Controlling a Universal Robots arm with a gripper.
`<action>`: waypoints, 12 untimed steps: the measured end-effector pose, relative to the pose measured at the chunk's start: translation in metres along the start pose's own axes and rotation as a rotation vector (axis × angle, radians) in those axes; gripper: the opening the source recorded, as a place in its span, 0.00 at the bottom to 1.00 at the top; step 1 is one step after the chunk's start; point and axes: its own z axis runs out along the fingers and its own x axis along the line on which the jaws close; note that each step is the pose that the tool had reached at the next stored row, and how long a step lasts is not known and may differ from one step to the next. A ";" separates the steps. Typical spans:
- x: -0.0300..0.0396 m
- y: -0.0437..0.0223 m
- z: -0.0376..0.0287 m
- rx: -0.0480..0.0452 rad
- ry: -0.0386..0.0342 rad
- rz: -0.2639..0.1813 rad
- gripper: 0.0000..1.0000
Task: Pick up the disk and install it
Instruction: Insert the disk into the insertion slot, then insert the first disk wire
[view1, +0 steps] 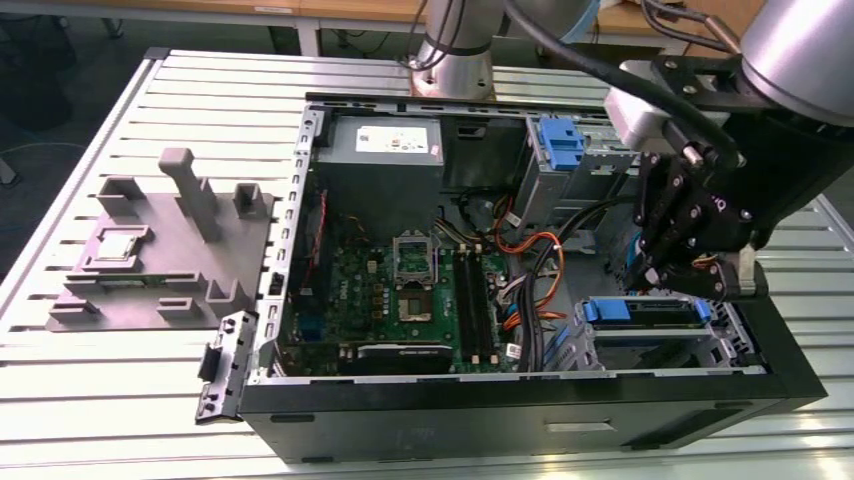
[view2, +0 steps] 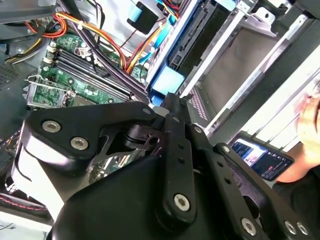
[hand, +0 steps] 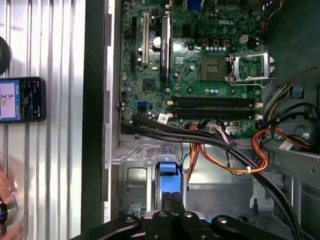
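Nearest the front edge, a slatted aluminium table (view1: 134, 400) carries an open black computer case (view1: 534, 425) lying on its side. At the case's near corner, toward the exterior view's right, the disk (view1: 641, 312) sits in a metal bay, blue rail uppermost. Just above it, the gripper (hand: 171, 199) has its fingers pressed together, tips at that rail. Further in lies the green motherboard (view1: 400, 285). A grey fixture (view1: 147, 250) stands beside the case. Beyond, the arm's base (view1: 451, 50) rises, with dark floor (view1: 54, 70) behind.
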 end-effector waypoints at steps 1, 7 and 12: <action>0.0000 0.0000 0.0017 0.0000 -0.0001 0.000 0.10; 0.0000 -0.0001 0.0043 0.0000 0.0001 0.000 0.10; 0.0000 -0.0001 0.0043 0.0000 0.0001 0.000 0.10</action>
